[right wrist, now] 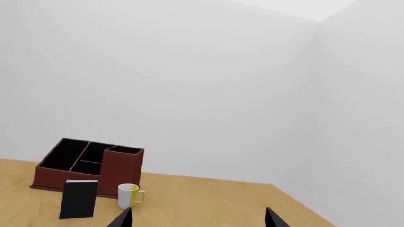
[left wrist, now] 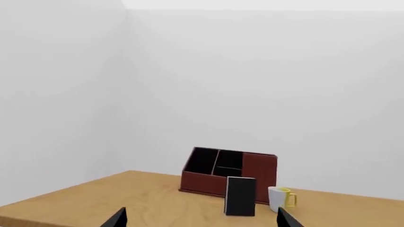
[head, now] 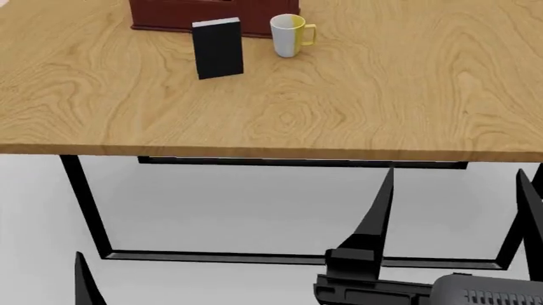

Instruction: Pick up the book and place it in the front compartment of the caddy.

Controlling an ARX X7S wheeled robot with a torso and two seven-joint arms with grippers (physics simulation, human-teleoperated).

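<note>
The black book (head: 218, 47) stands upright on the wooden table (head: 339, 108), just in front of the reddish-brown caddy (head: 212, 13), which is cut off by the top of the head view. The left wrist view shows the book (left wrist: 240, 196) before the caddy (left wrist: 227, 172) with its black compartments. In the right wrist view the book (right wrist: 79, 198) stands in front of the caddy (right wrist: 88, 163). My right gripper (head: 454, 216) hangs open below the table's front edge, far from the book. My left gripper (left wrist: 202, 221) is open too, and empty. One of its fingers (head: 85, 283) shows low at the left.
A white-and-yellow mug (head: 288, 35) stands right of the book, close to the caddy. The table's black frame legs (head: 85, 203) run under its front edge. Plain white walls lie behind the table.
</note>
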